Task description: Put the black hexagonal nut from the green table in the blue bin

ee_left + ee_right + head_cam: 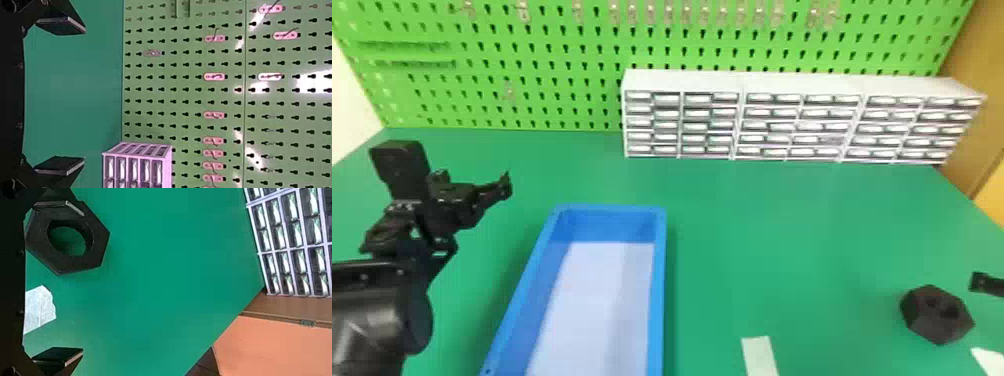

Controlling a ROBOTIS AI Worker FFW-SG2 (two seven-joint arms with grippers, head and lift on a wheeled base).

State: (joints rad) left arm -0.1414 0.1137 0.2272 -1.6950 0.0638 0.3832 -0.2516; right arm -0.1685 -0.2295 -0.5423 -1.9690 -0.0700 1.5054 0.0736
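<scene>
We see the black nut [918, 322] on the green surface [782, 240], right of the blue bin [658, 300]. Our right gripper [985, 283] is near the nut, with its jaws wide apart. Our left gripper [503, 186] is left of the bin, its jaws wide apart too.

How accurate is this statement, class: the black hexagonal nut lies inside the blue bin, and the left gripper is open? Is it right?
Not quite. The black hexagonal nut is not inside the blue bin: the head view shows it on the green table, to the right of the bin. The left gripper is open, as stated.
</scene>
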